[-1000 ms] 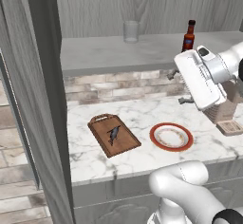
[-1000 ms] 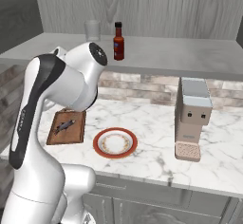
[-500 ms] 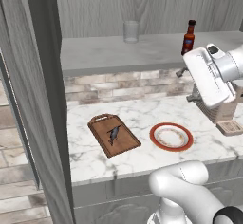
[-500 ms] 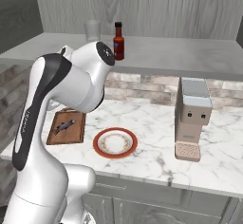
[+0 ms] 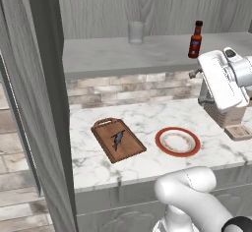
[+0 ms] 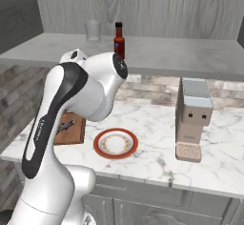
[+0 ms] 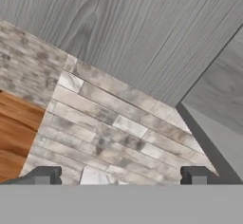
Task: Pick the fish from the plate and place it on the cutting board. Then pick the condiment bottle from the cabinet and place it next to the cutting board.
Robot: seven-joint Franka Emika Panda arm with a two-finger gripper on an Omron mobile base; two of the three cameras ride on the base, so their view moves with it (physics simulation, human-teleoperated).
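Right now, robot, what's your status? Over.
Gripper open, empty. Fish on cutting board. Condiment bottle upright on cabinet shelf, drinking glass well apart.

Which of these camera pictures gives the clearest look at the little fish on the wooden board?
The left base view: the fish lies in plain sight on the cutting board, with nothing in front. In the right base view the arm covers the left part of the board, and the fish shows as a small dark sliver beside it.
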